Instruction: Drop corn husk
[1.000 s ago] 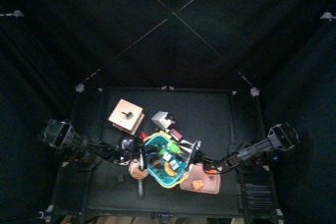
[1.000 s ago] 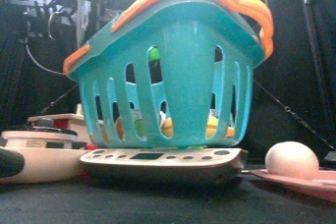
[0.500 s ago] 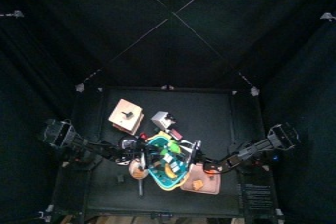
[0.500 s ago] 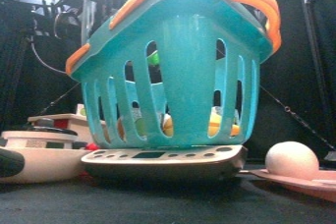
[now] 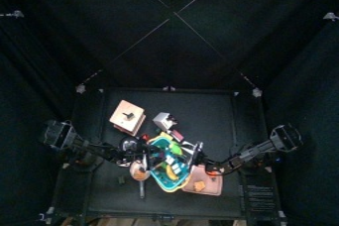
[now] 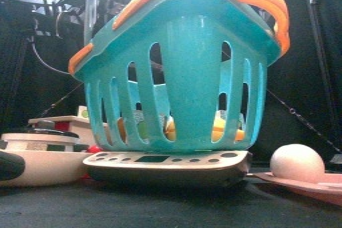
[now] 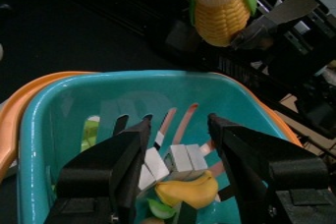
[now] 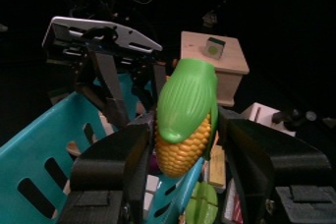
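Note:
My right gripper [image 8: 187, 154] is shut on an ear of corn [image 8: 184, 120] with yellow kernels and a green husk on one side, and holds it upright just above the teal basket [image 8: 46, 174]. The corn also shows in the left wrist view [image 7: 219, 7], beyond the basket's far rim. My left gripper [image 7: 184, 159] is open and empty over the inside of the basket [image 7: 118, 100], where several toy foods lie. In the front view the basket [image 6: 181, 82], with its orange handle, stands on a kitchen scale [image 6: 167, 164]. In the top view the basket [image 5: 166, 163] sits between both arms.
A white egg [image 6: 297, 160] lies on a pink plate [image 6: 321, 184] at the front right. A white toy frying pan stands at the front left. A wooden block [image 5: 127, 115] sits at the back left, and it also shows in the right wrist view [image 8: 217, 51].
In the front view the basket has shifted slightly up and right. The green shape seen through its slats no longer shows. The arms have barely moved in the top view.

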